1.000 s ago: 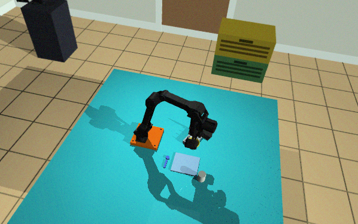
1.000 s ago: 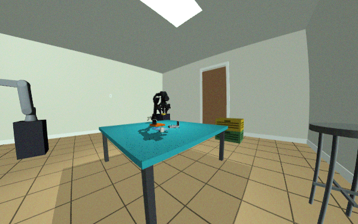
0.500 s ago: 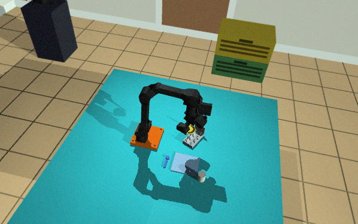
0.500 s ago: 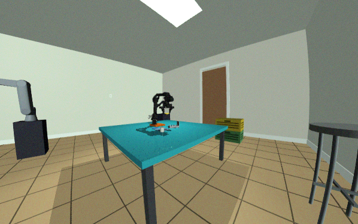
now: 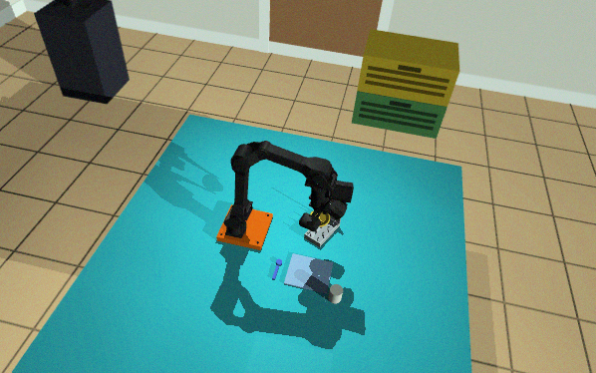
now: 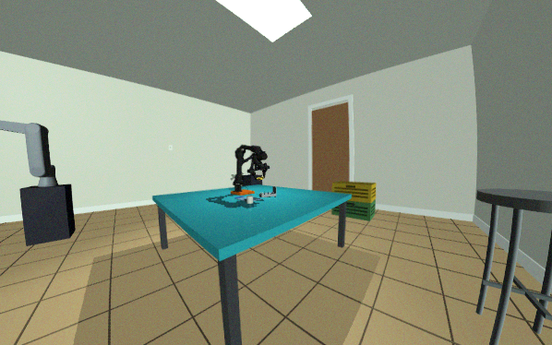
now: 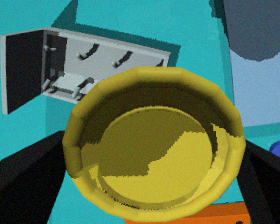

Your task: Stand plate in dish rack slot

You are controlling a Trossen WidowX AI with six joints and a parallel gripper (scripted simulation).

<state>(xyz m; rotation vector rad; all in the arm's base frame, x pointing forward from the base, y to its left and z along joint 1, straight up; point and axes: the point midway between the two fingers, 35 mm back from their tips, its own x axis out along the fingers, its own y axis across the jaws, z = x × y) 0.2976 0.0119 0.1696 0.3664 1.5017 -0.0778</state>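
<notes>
A yellow round plate (image 5: 323, 218) (image 6: 259, 178) (image 7: 156, 162) with a raised rim is held in the air, its hollow face towards the wrist camera. My gripper (image 5: 322, 216) (image 7: 153, 144) is shut on the plate, one black finger at each side of its rim. The white dish rack (image 5: 316, 238) (image 6: 268, 195) (image 7: 107, 55) with short pegs stands on the table, with a tall dark-faced panel (image 7: 23, 72) at one end. In the top view the plate and gripper overlap the rack's far part. In the wrist view the plate hides the rack's near right corner.
A pale blue flat board (image 5: 294, 265) (image 7: 261, 95) lies near the rack. A whitish cylinder (image 5: 336, 294) (image 6: 249, 199) stands at the board's corner. A small blue item (image 5: 277, 269) (image 7: 279, 149) lies between the board and the arm's orange base (image 5: 253, 229) (image 7: 186, 215).
</notes>
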